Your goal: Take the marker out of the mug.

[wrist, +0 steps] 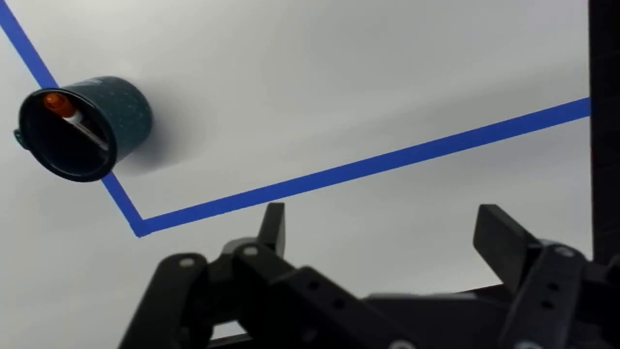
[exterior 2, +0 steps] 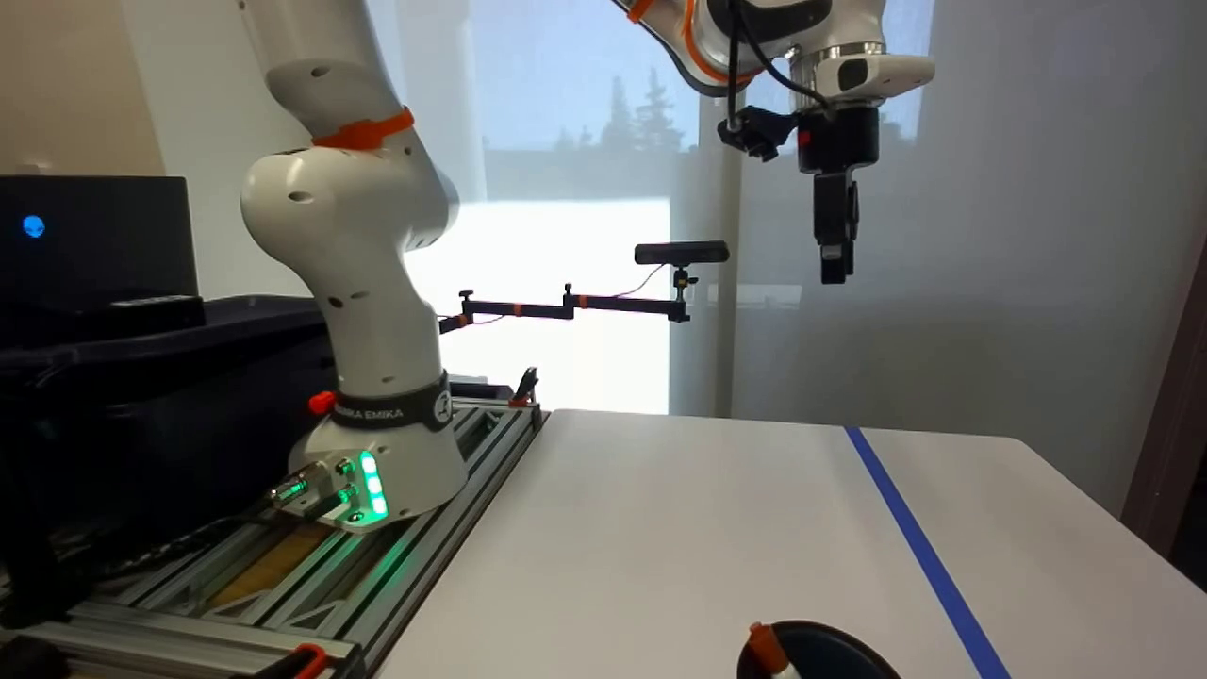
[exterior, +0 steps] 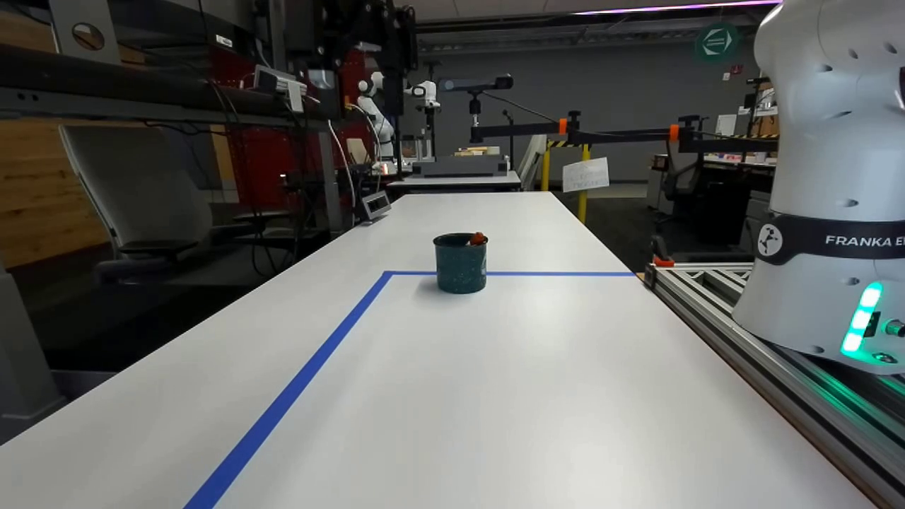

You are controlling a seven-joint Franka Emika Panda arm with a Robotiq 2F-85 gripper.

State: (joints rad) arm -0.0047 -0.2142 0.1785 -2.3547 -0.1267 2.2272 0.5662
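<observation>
The dark teal-blue mug [exterior: 461, 268] stands upright on the white table. It also shows in the wrist view [wrist: 130, 114], and partly at the bottom edge of an exterior view [exterior 2: 853, 639]. The marker [wrist: 59, 104] leans inside the mug, its orange-red end at the rim and a white part below. The end also shows in both exterior views [exterior: 479, 239] [exterior 2: 768, 647]. Its lower part is hidden in the mug. My gripper [wrist: 380, 213] is open and empty. In an exterior view the gripper [exterior 2: 834, 272] points down, high above the table and well apart from the mug.
Blue tape [wrist: 368, 166] marks a corner on the white table [exterior: 537, 396], with the mug at one tape line. The robot base [exterior 2: 387, 471] stands on a metal frame along the table's edge. A camera on a black bar [exterior 2: 681, 253] reaches out near the far end.
</observation>
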